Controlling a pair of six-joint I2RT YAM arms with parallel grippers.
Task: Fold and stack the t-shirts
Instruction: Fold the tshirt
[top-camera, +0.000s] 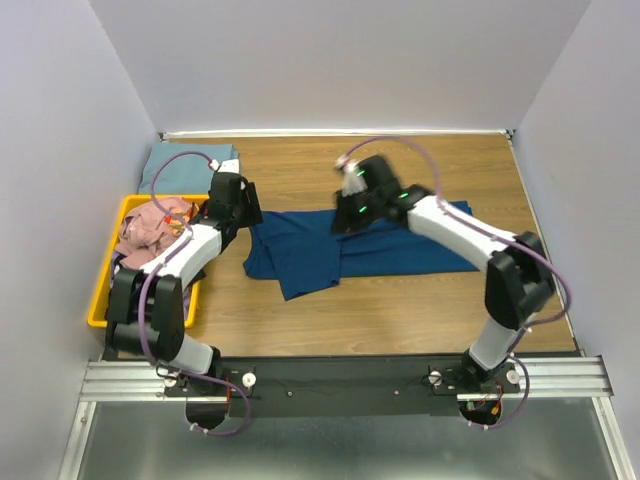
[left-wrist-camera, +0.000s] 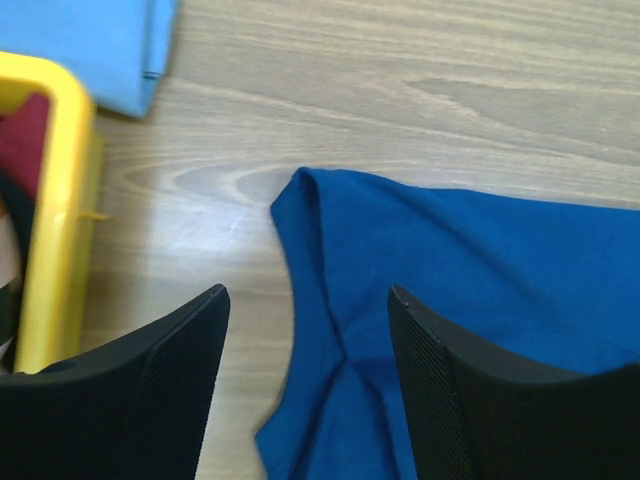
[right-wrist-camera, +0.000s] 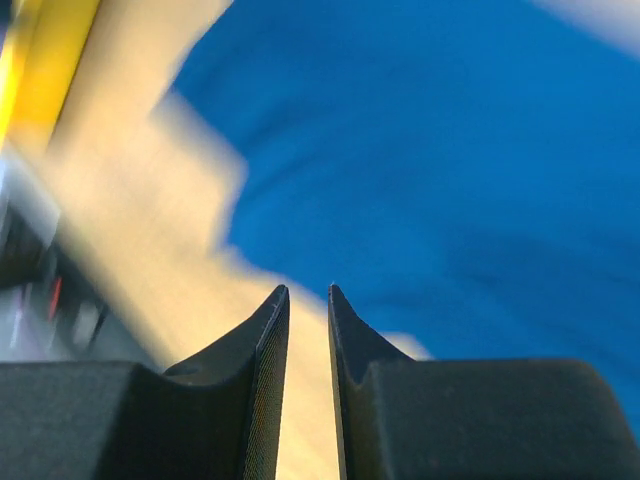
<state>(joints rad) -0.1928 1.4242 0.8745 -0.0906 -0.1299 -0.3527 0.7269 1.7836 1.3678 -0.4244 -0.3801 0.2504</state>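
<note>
Leftmost, a yellow plastic bin (top-camera: 98, 300) held crumpled pink cloth shirts (top-camera: 150, 225); a folded pale grey-blue shirt (top-camera: 190, 160) lay behind it. Left gripper (left-wrist-camera: 305, 295): jaws wide apart over the left edge of a dark blue cloth t-shirt (top-camera: 300, 255), spread on the wooden table (top-camera: 400, 310). Right gripper (right-wrist-camera: 308, 290): fingers narrowly parted above that shirt, gripping nothing.

A yellow bin (top-camera: 98, 295) rests on the wooden table's (top-camera: 400, 300) left.

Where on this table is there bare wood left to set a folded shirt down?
Widest bare table: the near strip between the blue shirt and the arm bases. Also the far strip behind that shirt, right of the folded pale shirt. Crowded: left side, yellow bin and left arm.
</note>
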